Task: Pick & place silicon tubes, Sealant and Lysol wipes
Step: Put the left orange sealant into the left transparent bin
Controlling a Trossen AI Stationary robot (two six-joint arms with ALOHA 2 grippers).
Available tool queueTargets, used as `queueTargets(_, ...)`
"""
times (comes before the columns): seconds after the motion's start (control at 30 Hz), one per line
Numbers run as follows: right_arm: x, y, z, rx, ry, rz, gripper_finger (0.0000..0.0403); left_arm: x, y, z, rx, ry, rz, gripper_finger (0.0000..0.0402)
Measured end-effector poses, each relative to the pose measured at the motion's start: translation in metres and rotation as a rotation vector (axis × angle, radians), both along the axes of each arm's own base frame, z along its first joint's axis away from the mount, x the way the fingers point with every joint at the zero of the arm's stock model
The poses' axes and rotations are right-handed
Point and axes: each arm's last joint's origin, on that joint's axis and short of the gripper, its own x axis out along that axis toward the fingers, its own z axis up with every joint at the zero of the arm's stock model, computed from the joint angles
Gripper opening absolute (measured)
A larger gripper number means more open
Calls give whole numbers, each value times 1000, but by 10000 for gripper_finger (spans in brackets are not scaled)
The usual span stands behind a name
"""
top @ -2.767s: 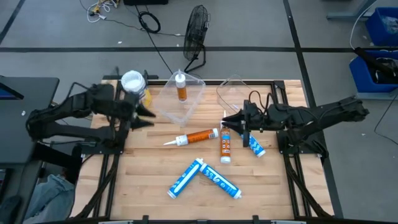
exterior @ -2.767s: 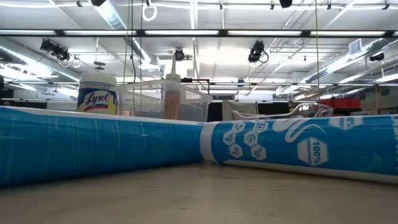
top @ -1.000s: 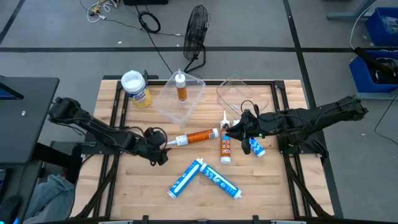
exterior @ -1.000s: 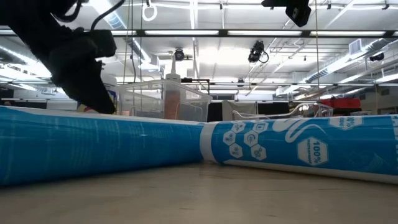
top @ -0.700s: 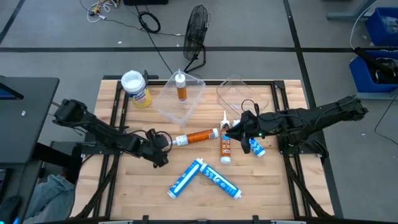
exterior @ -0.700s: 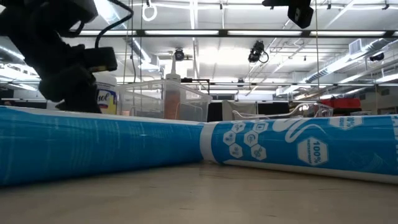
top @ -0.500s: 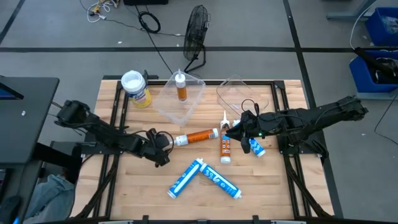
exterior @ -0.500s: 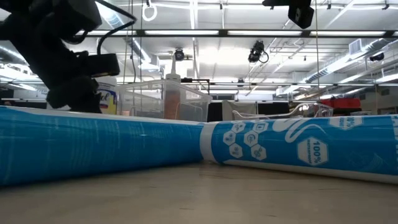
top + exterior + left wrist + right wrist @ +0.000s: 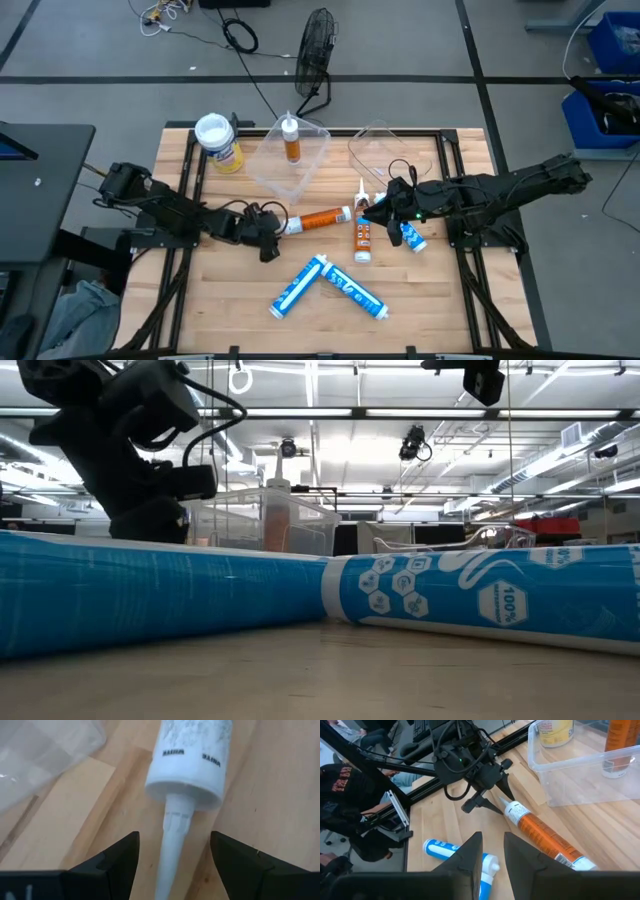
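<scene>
While spread, left gripper [image 9: 275, 224] fingers [image 9: 114, 861] flank orange tube's [image 9: 318, 219] nozzle on counter [image 9: 420, 290], right gripper [image 9: 362, 212] fingers nearly together, holding nothing.

Wooden table [image 9: 230, 300] with tubes [image 9: 340, 285], clear bins [image 9: 290, 160]

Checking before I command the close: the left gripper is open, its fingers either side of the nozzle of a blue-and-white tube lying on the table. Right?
Not quite. The tube is the orange one, not blue-and-white. The high view shows the left gripper at its white nozzle end, and the left wrist view shows the open fingers either side of the nozzle.
</scene>
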Motion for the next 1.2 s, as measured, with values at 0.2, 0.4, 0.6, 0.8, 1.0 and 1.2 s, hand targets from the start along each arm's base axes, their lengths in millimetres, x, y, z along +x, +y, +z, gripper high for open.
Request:
queueTargets(0.2, 0, 0, 0, 0, 0, 0, 84, 0, 0, 0, -16, 9, -10, 227)
queueTargets(0.4, 0, 0, 0, 0, 0, 0, 84, -1, -1, -1, -34, 21, -23, 167)
queueTargets(0.6, 0, 0, 0, -1, 0, 1, 84, -3, 0, -2, -31, 51, -24, 98)
queueTargets(0.8, 0, 0, 0, -1, 0, 1, 84, -4, -2, -2, -65, 59, -46, 33)
queueTargets(1.0, 0, 0, 0, -17, 0, 11, 84, -3, -3, -2, -119, 59, -47, 29)
queueTargets(1.2, 0, 0, 0, -17, 1, 11, 84, -6, -11, 6, -183, 63, -102, 29)
